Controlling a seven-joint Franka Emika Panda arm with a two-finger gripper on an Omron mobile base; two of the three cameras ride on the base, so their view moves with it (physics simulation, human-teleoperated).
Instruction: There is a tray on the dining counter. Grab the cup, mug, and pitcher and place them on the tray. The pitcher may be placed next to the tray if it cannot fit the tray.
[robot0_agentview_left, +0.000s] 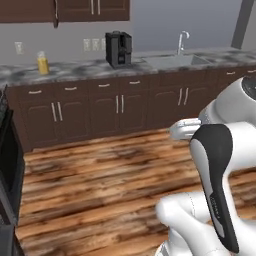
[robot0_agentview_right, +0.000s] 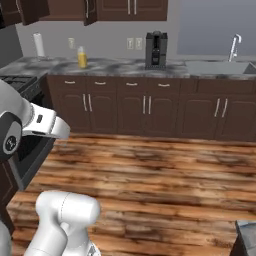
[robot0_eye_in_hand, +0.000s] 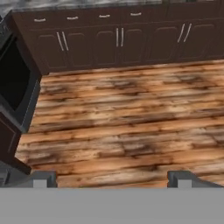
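Note:
The pitcher (robot0_agentview_left: 43, 63) (robot0_agentview_right: 82, 57), a tall clear glass with orange-yellow liquid, stands on the far wall counter (robot0_agentview_left: 75, 70), left of the coffee machine. My gripper (robot0_eye_in_hand: 113, 179) is open, its two dark fingertips (robot0_eye_in_hand: 43, 178) far apart with nothing between them. It hangs over the wooden floor, well short of that counter. The tray, the cup and the mug are out of view. A grey stone corner (robot0_agentview_right: 246, 235) pokes in at the lower right; I cannot tell whether it is the dining counter.
A black coffee machine (robot0_agentview_left: 118, 49) (robot0_agentview_right: 155, 50) stands mid-counter, with a sink and faucet (robot0_agentview_left: 181, 44) (robot0_agentview_right: 235, 46) to its right. A black oven (robot0_agentview_left: 10, 165) (robot0_eye_in_hand: 15, 83) stands on the left. A paper towel roll (robot0_agentview_right: 38, 45) stands near the stove. Bare wooden floor (robot0_eye_in_hand: 131, 122) lies between me and the cabinets.

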